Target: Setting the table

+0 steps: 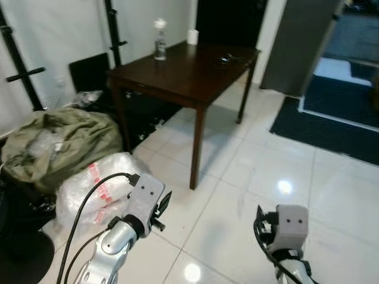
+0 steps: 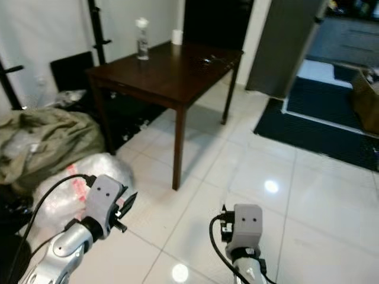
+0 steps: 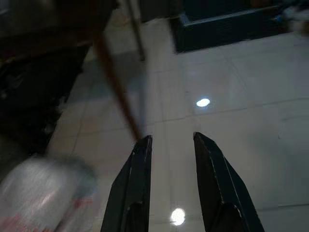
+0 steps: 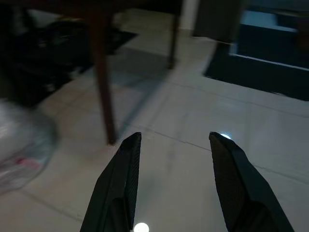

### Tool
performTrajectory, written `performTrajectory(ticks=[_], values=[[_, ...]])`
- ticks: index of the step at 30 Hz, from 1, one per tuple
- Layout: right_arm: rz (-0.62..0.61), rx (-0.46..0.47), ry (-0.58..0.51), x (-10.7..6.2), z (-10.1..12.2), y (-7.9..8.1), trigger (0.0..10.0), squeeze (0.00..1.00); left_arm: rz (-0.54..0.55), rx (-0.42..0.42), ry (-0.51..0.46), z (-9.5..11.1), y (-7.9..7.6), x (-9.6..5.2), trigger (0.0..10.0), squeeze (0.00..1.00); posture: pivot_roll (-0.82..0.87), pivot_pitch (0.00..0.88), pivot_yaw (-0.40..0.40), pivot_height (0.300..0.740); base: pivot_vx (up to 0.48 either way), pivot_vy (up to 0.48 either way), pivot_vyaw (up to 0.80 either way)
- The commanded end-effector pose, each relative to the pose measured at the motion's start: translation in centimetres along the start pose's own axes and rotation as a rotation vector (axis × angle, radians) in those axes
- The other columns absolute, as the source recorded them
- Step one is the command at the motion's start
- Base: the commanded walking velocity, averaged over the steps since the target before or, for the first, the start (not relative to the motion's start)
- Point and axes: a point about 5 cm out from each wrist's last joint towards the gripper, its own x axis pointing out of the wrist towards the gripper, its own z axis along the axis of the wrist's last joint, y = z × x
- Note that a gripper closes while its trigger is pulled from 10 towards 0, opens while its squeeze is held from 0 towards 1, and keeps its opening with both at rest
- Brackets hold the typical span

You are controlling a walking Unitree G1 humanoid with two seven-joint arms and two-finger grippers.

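The left tool (image 3: 171, 140) hangs low over the pale tiled floor (image 1: 249, 171), its two black fingers apart with nothing between them. The right tool (image 4: 174, 137) is also held low over the tiles, fingers spread wider and empty. In the head views each silver arm ends in a grey wrist block at the bottom of the scene, left arm on the left, right arm on the right.

Just beside the left arm lies a clear plastic bag (image 1: 98, 189) with red print, and beyond it an olive-green bundle (image 1: 59, 142) on the floor. Ahead stands a dark wooden tabletop (image 1: 189, 74) on slim legs, well apart from both tools. At its far edge stand a clear bottle (image 1: 160, 44) and a white roll (image 1: 192, 36), perhaps paper towel; a small dark object (image 1: 227, 58), too small to identify, lies near the far right corner. A dark mat (image 1: 331, 133) covers the floor to the right.
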Motion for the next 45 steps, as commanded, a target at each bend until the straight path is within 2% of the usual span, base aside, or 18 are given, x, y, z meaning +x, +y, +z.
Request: performTrajectory(ticks=[1,20,24,31,43,45], values=[[-0.012,-0.007,0.020,-0.3,-0.4,-0.3,10.0,0.00,-0.010,-0.005,0.019,-0.4,-0.3,-0.1,10.0,0.00,0.02,0.041,0.078,0.740,0.000,0.000,-0.80],[-0.016,-0.007,0.021,-0.4,-0.4,-0.4,10.0,0.00,-0.010,-0.018,0.021,-0.4,-0.3,0.0,10.0,0.00,0.01,0.048,0.081,0.740,0.000,0.000,-0.80],[-0.018,-0.006,0.020,-0.4,-0.4,-0.3,10.0,0.00,0.011,-0.067,0.017,-0.3,-0.1,0.1,10.0,0.00,0.01,0.050,0.083,0.740,0.000,0.000,-0.80],[-0.019,-0.005,0.018,-0.4,-0.4,-0.3,10.0,0.00,0.034,-0.083,0.027,-0.4,0.5,0.1,10.0,0.00,0.01,0.050,0.082,0.740,0.000,0.000,-0.80],[-0.006,-0.004,0.011,-0.2,-0.2,-0.2,10.0,0.00,0.074,-0.073,0.031,-0.6,1.5,0.1,10.0,0.00,0.01,0.048,0.079,0.740,0.000,0.000,-0.80],[0.043,0.004,-0.019,-0.1,0.3,0.6,10.0,0.00,0.132,-0.025,0.040,-0.9,1.9,0.1,10.0,0.00,0.01,0.044,0.079,0.740,0.163,0.000,0.00]])
